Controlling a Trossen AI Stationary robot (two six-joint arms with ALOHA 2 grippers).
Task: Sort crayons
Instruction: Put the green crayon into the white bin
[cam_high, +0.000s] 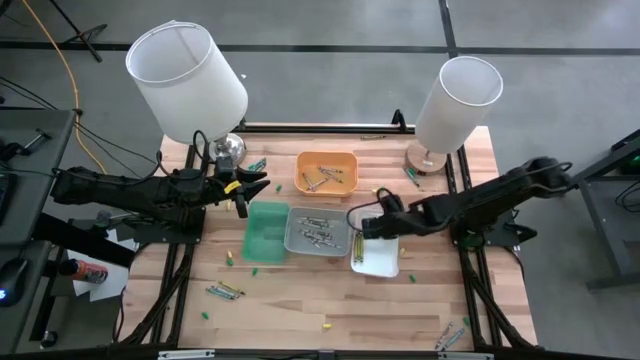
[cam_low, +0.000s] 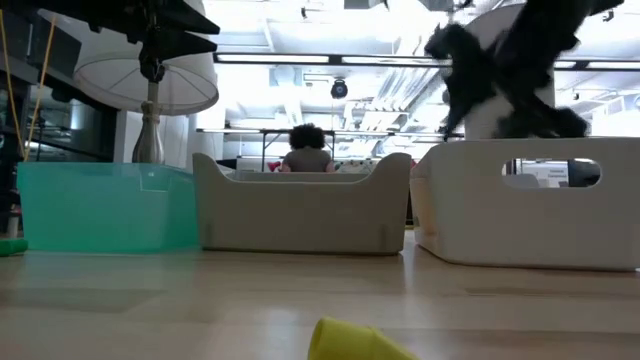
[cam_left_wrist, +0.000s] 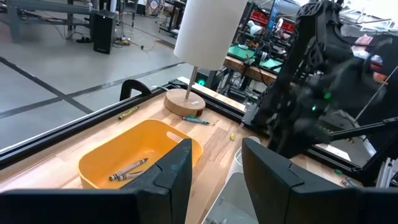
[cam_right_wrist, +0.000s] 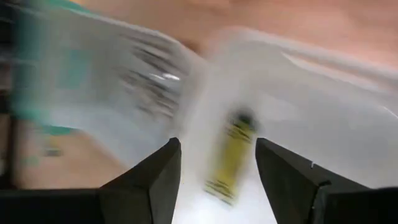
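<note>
My right gripper (cam_high: 362, 224) (cam_right_wrist: 217, 144) is open over the left part of the white tray (cam_high: 380, 258). A yellow crayon (cam_right_wrist: 230, 158) (cam_high: 355, 248) shows blurred beyond the gap between the fingers, inside that tray and apart from them. My left gripper (cam_high: 256, 188) (cam_left_wrist: 216, 149) is open and empty above the far end of the green tray (cam_high: 266, 233). The orange tray (cam_left_wrist: 124, 158) (cam_high: 326, 172) and the grey tray (cam_high: 317, 231) each hold several crayons. Loose crayons lie on the table at the near left (cam_high: 225, 291) and the near right (cam_high: 450, 335).
Two white-shaded lamps stand at the far left (cam_high: 190, 75) and far right (cam_high: 455, 100). More crayons lie by the right lamp's base (cam_high: 412, 177) and near the left gripper (cam_high: 257, 165). A yellow crayon (cam_low: 355, 340) lies near the low camera. A person (cam_low: 308, 148) sits in the room behind.
</note>
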